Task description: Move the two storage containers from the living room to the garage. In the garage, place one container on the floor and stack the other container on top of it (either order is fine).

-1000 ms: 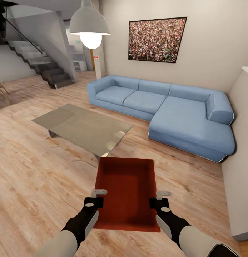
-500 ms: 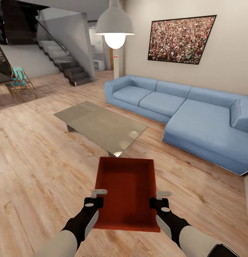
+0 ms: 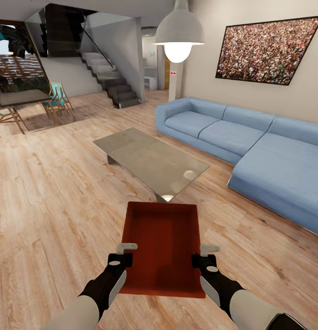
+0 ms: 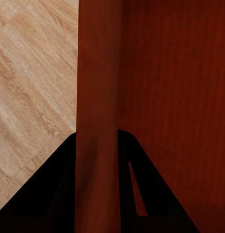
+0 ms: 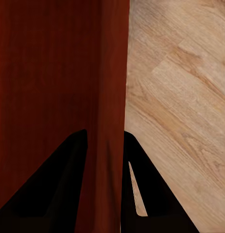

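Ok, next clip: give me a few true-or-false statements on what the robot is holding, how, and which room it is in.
1. The storage container is held by both arms, the left gripper on one long wall and the right gripper on the opposite one. True.
2. The container sits on the glass coffee table. False: it is carried above the wood floor, nearer the robot than the table.
3. In the left wrist view the jaws straddle the container's wall, one on each side. True.
4. The container is loaded with items. False: it is empty.
5. The robot is in the garage. False: a blue sofa and wood planks show the living room.
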`<state>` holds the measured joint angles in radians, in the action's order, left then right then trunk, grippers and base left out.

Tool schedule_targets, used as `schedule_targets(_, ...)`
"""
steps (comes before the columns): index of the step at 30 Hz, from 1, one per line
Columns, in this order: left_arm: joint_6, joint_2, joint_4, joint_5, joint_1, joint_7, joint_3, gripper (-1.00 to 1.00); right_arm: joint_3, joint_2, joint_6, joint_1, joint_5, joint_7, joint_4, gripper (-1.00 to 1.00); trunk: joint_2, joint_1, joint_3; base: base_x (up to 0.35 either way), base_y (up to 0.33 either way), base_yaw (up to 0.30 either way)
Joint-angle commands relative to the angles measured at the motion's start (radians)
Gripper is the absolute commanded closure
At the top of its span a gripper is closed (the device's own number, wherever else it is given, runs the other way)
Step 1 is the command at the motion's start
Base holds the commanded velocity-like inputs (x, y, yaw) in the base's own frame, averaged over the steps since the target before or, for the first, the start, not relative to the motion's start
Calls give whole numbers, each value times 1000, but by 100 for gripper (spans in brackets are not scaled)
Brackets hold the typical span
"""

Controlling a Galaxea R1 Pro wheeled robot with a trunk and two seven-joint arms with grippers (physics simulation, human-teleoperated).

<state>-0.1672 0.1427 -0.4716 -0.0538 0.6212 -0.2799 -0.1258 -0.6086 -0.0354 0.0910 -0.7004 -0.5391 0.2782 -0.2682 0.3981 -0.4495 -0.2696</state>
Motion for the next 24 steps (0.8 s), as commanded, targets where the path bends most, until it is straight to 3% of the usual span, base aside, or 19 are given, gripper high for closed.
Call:
schedule_targets(1, -40, -2, 1, -31, 0, -12, -17, 100, 17, 8, 21, -2, 10, 22, -2, 100, 2, -1, -2, 0, 0, 300)
schedule_targets(24, -39, -2, 2, -30, 0, -12, -17, 100, 16, 8, 21, -2, 10, 21, -2, 100, 2, -1, -2, 0, 0, 300)
